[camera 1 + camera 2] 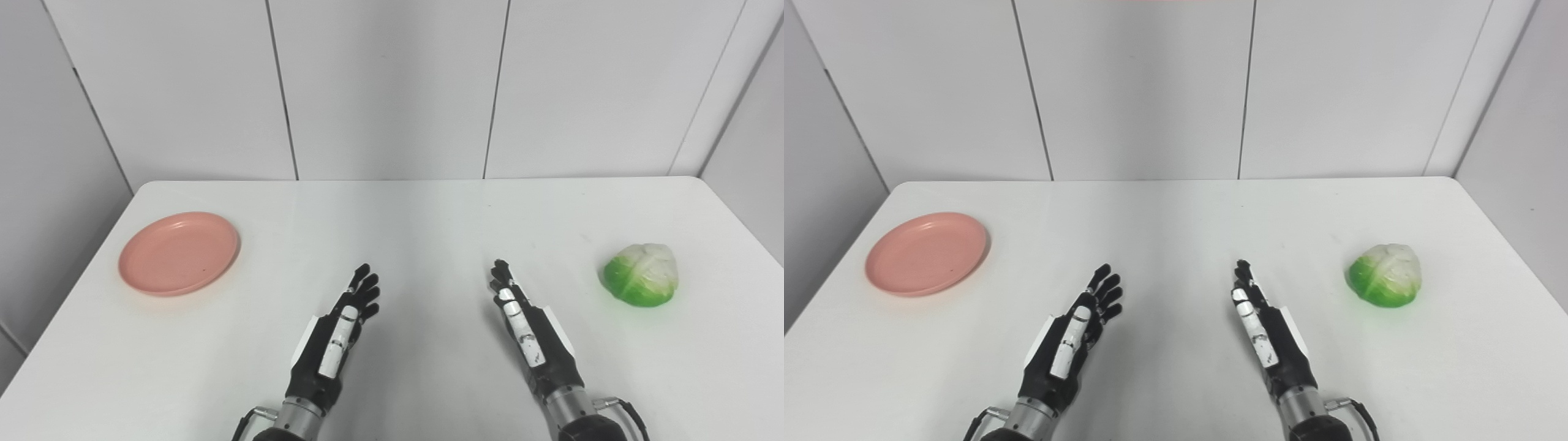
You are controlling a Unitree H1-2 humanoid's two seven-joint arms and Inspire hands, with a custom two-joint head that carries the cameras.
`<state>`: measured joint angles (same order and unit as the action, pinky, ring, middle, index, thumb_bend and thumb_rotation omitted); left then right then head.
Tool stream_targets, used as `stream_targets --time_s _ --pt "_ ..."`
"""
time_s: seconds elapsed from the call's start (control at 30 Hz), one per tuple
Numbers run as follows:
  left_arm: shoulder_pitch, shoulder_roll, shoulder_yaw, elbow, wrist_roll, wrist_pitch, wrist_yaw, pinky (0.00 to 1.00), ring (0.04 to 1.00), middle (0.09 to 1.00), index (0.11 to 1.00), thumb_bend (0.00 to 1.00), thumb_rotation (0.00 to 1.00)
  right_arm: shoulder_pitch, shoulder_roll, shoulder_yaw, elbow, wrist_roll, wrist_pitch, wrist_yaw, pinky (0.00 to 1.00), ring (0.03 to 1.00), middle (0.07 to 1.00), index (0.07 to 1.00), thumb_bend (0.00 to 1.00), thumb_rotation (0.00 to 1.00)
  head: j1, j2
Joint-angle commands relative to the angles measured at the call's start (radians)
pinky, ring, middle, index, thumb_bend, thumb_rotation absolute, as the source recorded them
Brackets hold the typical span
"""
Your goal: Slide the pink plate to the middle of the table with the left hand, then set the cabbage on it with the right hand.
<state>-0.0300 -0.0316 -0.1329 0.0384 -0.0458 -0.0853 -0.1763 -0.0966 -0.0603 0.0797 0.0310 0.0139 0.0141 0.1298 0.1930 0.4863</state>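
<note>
A pink plate (179,252) lies flat near the table's left edge, with nothing on it. At the right side sits a green and white cabbage (642,274). Both hands rest low over the near middle of the table, fingers stretched forward and apart, holding nothing. My left hand (340,334) is open, well to the right of the plate and nearer to me. My right hand (525,331) is open too, a good way left of the cabbage. In the right eye view the same plate (927,253) and cabbage (1385,275) appear.
The white table (429,214) ends at a grey panelled wall (392,86) behind. Walls also close in on the left and right sides. Nothing else stands on the tabletop.
</note>
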Motion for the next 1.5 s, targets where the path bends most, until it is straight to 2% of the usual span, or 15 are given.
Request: stream_targets --time_s 0.0,0.1,0.37,0.53,0.73,0.93,1.1,1.2,1.3,1.4,1.47 --pt "0.024 0.005 0.003 0.167 0.019 -0.007 0.018 0.93 0.945 0.963 0.943 0.46 1.0 0.01 -0.022 -0.003 0.041 0.021 0.005 0.033 1.0 1.0 1.0 1.0 0.21 1.0 0.019 -0.005" --pt "0.014 -0.011 -0.004 0.185 0.041 -0.004 0.035 0.92 0.943 0.961 0.944 0.45 1.0 0.011 -0.034 -0.01 0.04 0.038 0.002 0.04 1.0 1.0 1.0 1.0 0.2 1.0 0.073 -0.026" --pt "-0.008 -0.047 -0.014 0.222 0.085 -0.004 0.069 0.92 0.958 0.961 0.948 0.42 1.0 0.003 -0.055 -0.02 0.05 0.071 0.002 0.057 1.0 1.0 1.0 1.0 0.17 1.0 0.152 -0.054" --pt "-0.015 -0.066 -0.01 0.239 0.089 -0.005 0.083 0.92 0.959 0.963 0.949 0.41 1.0 0.0 -0.058 -0.025 0.055 0.083 -0.004 0.064 1.0 1.0 1.0 1.0 0.14 1.0 0.158 -0.06" --pt "-0.018 -0.063 -0.012 0.246 0.09 -0.013 0.076 0.94 0.965 0.968 0.955 0.39 1.0 -0.001 -0.058 -0.022 0.048 0.089 0.005 0.071 1.0 1.0 1.0 1.0 0.11 1.0 0.159 -0.062" --pt "-0.016 -0.059 0.001 0.235 0.059 -0.004 0.061 0.95 0.971 0.974 0.959 0.42 1.0 0.0 -0.051 -0.018 0.034 0.093 0.022 0.067 1.0 1.0 1.0 1.0 0.11 1.0 0.15 -0.061" --pt "-0.016 -0.054 0.011 0.191 0.012 0.02 0.031 0.97 0.987 0.993 0.978 0.43 1.0 0.003 -0.048 -0.012 0.017 0.082 0.032 0.061 1.0 1.0 1.0 1.0 0.1 1.0 0.146 -0.053" --pt "-0.019 -0.045 0.011 0.126 -0.007 0.059 0.015 0.99 0.998 1.0 0.992 0.45 1.0 0.002 -0.049 -0.011 0.013 0.085 0.037 0.063 1.0 1.0 1.0 1.0 0.09 1.0 0.146 -0.046" --pt "-0.034 -0.038 0.015 0.069 -0.018 0.094 0.014 1.0 1.0 1.0 0.999 0.46 1.0 0.0 -0.051 -0.011 0.017 0.089 0.037 0.064 1.0 1.0 1.0 1.0 0.09 1.0 0.147 -0.047" --pt "-0.055 -0.034 0.023 0.033 -0.019 0.102 0.019 1.0 0.999 1.0 1.0 0.47 1.0 -0.003 -0.053 -0.011 0.023 0.085 0.032 0.062 1.0 1.0 1.0 1.0 0.09 1.0 0.152 -0.049" --pt "-0.081 -0.029 0.032 -0.002 -0.023 0.113 0.023 0.98 0.988 0.999 0.997 0.43 1.0 -0.005 -0.054 -0.011 0.026 0.08 0.029 0.06 1.0 1.0 1.0 1.0 0.09 1.0 0.159 -0.049"
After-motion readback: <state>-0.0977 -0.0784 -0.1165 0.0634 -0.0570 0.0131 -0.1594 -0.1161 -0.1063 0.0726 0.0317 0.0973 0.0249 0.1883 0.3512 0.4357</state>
